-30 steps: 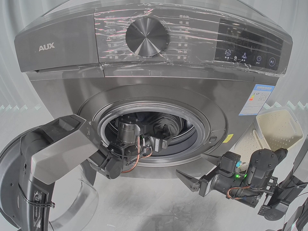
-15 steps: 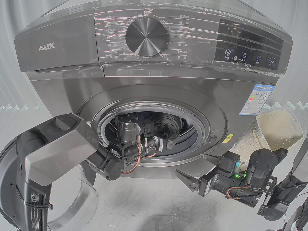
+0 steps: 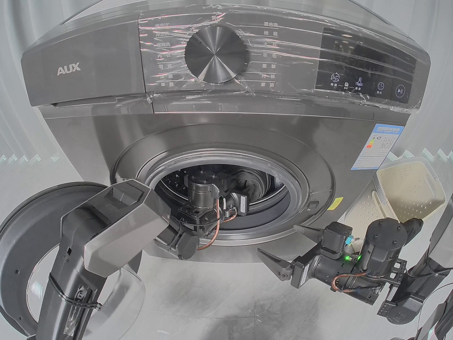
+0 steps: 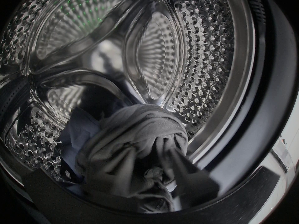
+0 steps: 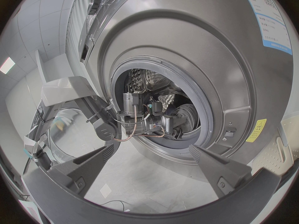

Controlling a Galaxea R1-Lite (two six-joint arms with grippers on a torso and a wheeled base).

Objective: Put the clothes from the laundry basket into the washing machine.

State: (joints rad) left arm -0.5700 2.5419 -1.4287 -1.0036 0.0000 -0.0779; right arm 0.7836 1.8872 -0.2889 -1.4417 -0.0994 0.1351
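Observation:
The washing machine (image 3: pixel 226 133) stands with its round opening (image 3: pixel 302 190) uncovered. My left gripper (image 3: pixel 251 191) is inside the drum, closing on a bunched grey garment (image 4: pixel 134 134) whose folds gather at one dark finger (image 4: pixel 193 178). From the right wrist view, the left gripper (image 5: pixel 180 128) and the grey garment (image 5: pixel 188 114) sit low in the opening. A pale blue garment (image 4: pixel 74 131) lies behind the grey one on the drum floor. My right gripper (image 3: pixel 285 249) hangs open and empty below the opening, its fingertips (image 5: pixel 107 148) wide apart. The cream laundry basket (image 3: pixel 410 190) leans against the machine at the right.
The machine's round door (image 3: pixel 28 242) is swung open at the left, behind my left arm. Grey floor (image 3: pixel 226 298) lies in front of the machine. The perforated drum wall (image 4: pixel 205 63) surrounds the left gripper closely.
My left arm has pushed farther into the drum and shifted right, its gripper now closing on the grey garment. The right arm has barely moved.

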